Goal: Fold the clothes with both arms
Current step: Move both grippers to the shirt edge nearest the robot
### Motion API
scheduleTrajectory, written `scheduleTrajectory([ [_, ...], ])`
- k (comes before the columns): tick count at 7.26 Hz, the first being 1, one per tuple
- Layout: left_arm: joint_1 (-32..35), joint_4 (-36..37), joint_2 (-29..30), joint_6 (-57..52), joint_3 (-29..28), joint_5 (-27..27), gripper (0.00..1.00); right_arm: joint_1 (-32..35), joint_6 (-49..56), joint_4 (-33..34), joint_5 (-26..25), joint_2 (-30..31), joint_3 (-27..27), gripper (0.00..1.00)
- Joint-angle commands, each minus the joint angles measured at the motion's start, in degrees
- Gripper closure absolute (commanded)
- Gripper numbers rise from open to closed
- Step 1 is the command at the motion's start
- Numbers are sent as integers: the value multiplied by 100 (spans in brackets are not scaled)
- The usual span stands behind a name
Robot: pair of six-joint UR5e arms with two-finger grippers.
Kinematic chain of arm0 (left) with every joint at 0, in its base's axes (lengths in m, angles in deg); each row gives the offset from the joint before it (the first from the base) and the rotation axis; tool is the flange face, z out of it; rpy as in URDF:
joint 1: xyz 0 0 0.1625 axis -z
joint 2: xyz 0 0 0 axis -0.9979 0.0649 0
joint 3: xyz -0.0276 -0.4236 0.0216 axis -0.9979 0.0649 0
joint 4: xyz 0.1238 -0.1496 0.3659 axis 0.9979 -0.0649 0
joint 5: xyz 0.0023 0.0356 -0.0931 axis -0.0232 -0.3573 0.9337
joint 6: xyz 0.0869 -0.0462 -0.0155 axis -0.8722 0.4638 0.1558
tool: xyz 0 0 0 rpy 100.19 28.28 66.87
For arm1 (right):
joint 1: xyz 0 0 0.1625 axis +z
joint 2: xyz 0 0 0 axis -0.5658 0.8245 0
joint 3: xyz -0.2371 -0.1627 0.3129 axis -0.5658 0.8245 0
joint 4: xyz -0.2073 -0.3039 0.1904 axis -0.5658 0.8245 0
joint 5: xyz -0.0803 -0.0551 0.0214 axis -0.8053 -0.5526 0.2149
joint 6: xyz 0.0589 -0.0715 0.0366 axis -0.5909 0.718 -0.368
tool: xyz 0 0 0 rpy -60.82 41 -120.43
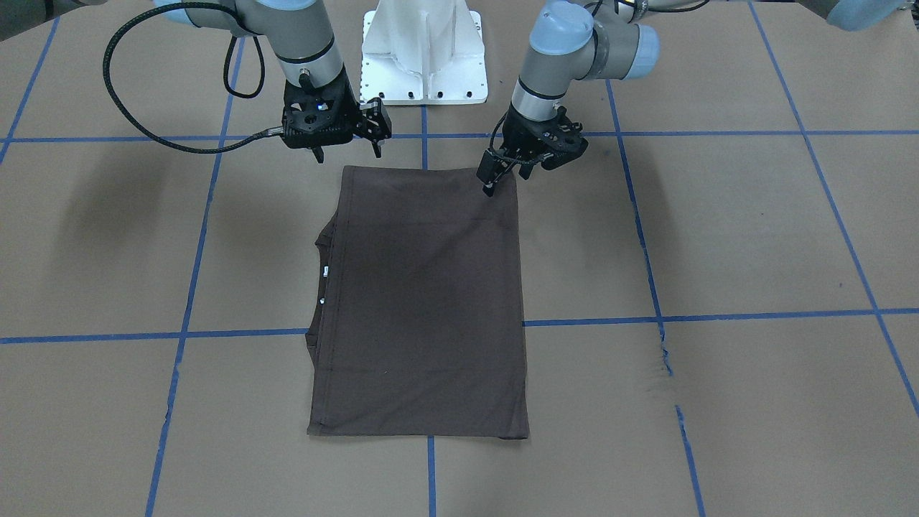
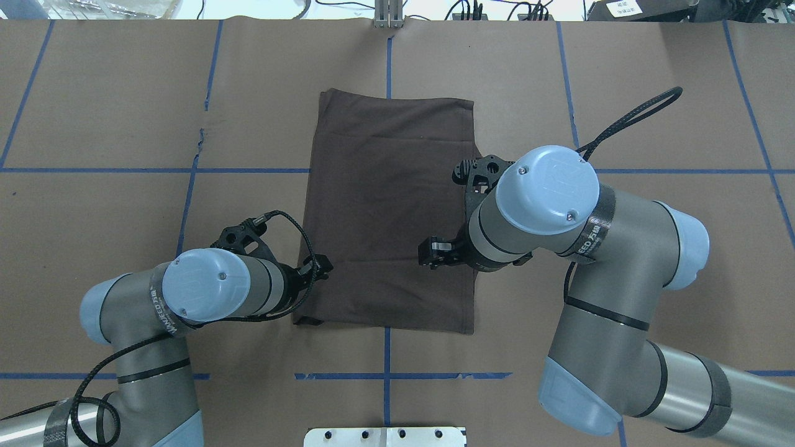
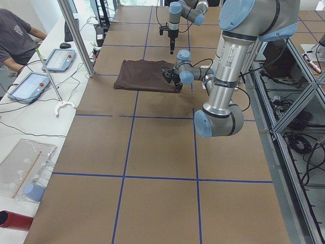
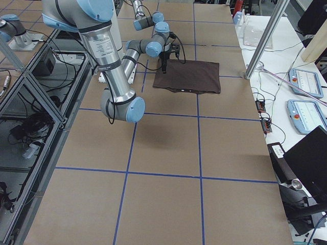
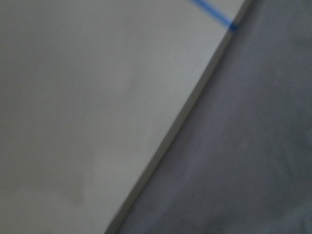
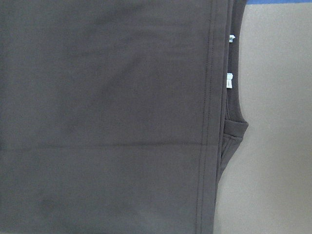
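Item: dark brown-grey folded knit T-shirt (image 1: 423,301), flat on brown paper counter (image 1: 747,230), spanning between tools; right tool (image 1: 347,152) jaws apart, hovering by one near corner; left tool (image 1: 494,181) at opposite near corner, jaws also apart. Likely staged for paired next fold.

The left wrist camera gave me only a blur of T-shirt (image 5: 243,156) and table (image 5: 87,97); the front view showed me the left gripper (image 1: 494,183) with its jaws open.
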State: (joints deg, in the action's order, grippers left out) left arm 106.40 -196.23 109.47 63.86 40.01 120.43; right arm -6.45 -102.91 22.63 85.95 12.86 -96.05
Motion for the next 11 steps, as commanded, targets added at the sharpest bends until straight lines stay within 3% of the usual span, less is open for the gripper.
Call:
scheduleTrajectory([
  [1, -35, 178, 21, 22, 54, -16, 8, 82, -4, -11, 64, 2, -1, 0],
  [8, -211, 195, 39, 31, -113, -25, 11, 205, -4, -11, 231, 19, -44, 0],
  [11, -211, 204, 47, 31, -130, -25, 25, 249, -4, -11, 283, 19, -62, 0],
])
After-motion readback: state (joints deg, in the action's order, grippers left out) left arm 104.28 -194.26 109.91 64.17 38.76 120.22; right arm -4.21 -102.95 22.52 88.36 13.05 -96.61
